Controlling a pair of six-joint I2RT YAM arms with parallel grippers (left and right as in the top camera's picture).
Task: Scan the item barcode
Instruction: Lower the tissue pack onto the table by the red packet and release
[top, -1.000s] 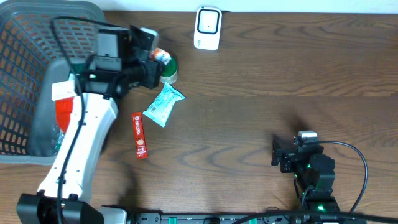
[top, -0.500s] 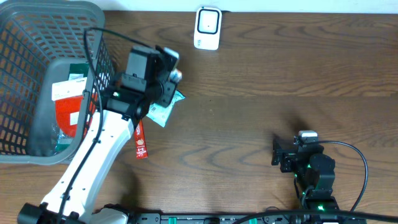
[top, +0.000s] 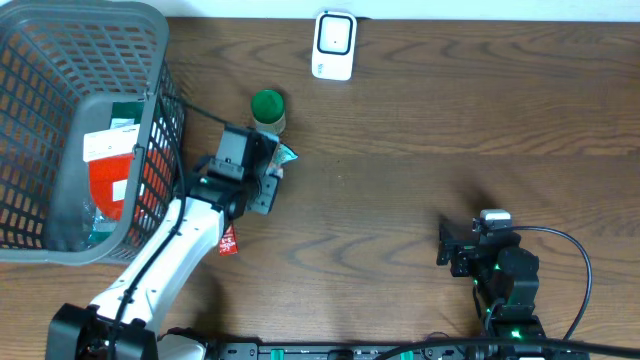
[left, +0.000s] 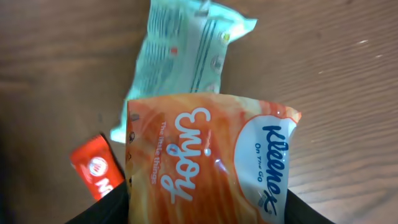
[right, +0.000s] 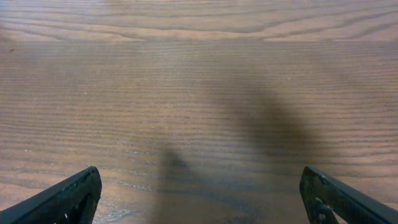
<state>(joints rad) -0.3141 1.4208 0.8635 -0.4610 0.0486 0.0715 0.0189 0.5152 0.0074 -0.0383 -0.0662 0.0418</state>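
One orange tissue pack (left: 205, 162) is grasped by the left end effector (top: 262, 185) over the surface's (top: 450, 120) left half, beside one basket (top: 60, 250). Its sealed end points at one teal packet (left: 186, 56) (long axis cropped, cannot tell). There is also one red stick (left: 96, 168), one bottle (top: 267, 108) and one scanner (top: 334, 44). The right end effector (right: 199, 190) is spread wide, empty.

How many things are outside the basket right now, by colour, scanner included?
Orange: 1, tissue pack in the left gripper
Teal: 1, packet
Red: 1, stick sachet
Green: 1, green-capped bottle
White: 1, scanner
Total: 5
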